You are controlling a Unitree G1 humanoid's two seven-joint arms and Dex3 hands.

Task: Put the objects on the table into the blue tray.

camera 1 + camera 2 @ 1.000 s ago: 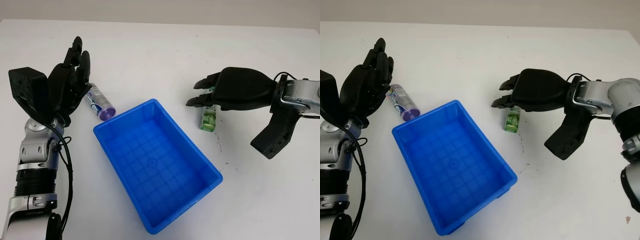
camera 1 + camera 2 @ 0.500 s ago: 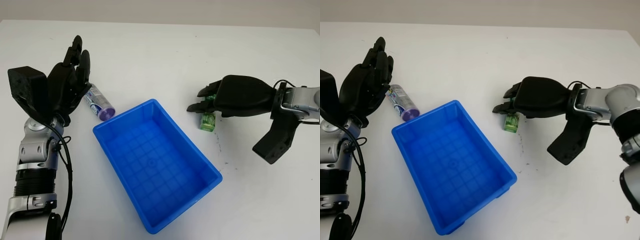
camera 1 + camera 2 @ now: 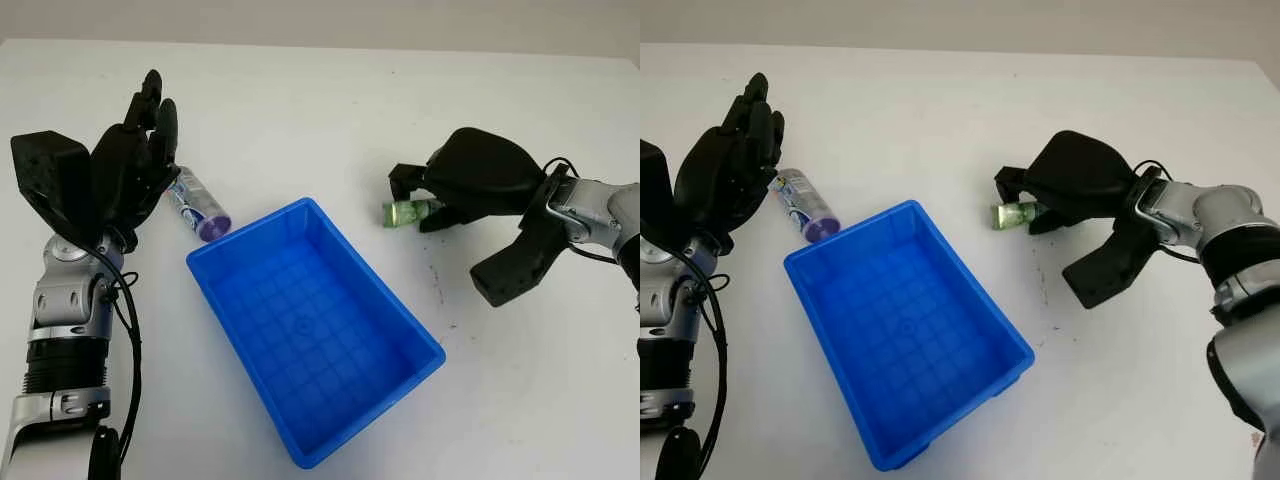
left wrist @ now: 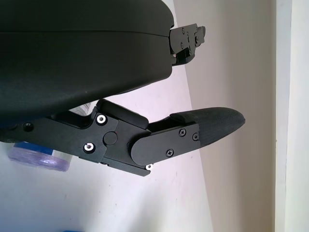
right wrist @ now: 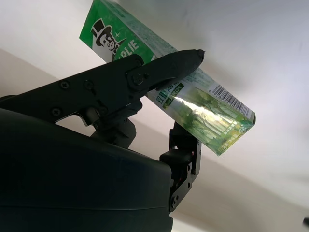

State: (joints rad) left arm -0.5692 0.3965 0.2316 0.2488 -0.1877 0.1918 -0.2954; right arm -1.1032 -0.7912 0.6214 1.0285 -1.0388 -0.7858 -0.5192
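Note:
A small green box (image 3: 405, 212) sits sideways in my right hand (image 3: 417, 197), which is shut on it and holds it just right of the blue tray's far corner. In the right wrist view the box (image 5: 193, 96) is pinched between the black fingers (image 5: 159, 67). The blue tray (image 3: 248, 231) stands in the middle of the table, turned at an angle. A white bottle with a purple cap (image 3: 198, 206) lies left of the tray. My left hand (image 3: 140, 150) is open, right beside the bottle on its left; the purple cap (image 4: 36, 157) shows under the palm.
White table all around, with bare room in front of and behind the tray. A few dark specks (image 3: 437, 285) mark the table to the tray's right. The right forearm (image 3: 590, 205) reaches in from the right edge.
My right hand has closed on the green box, lifted it off the table and turned it sideways. The left hand and bottle have stayed put.

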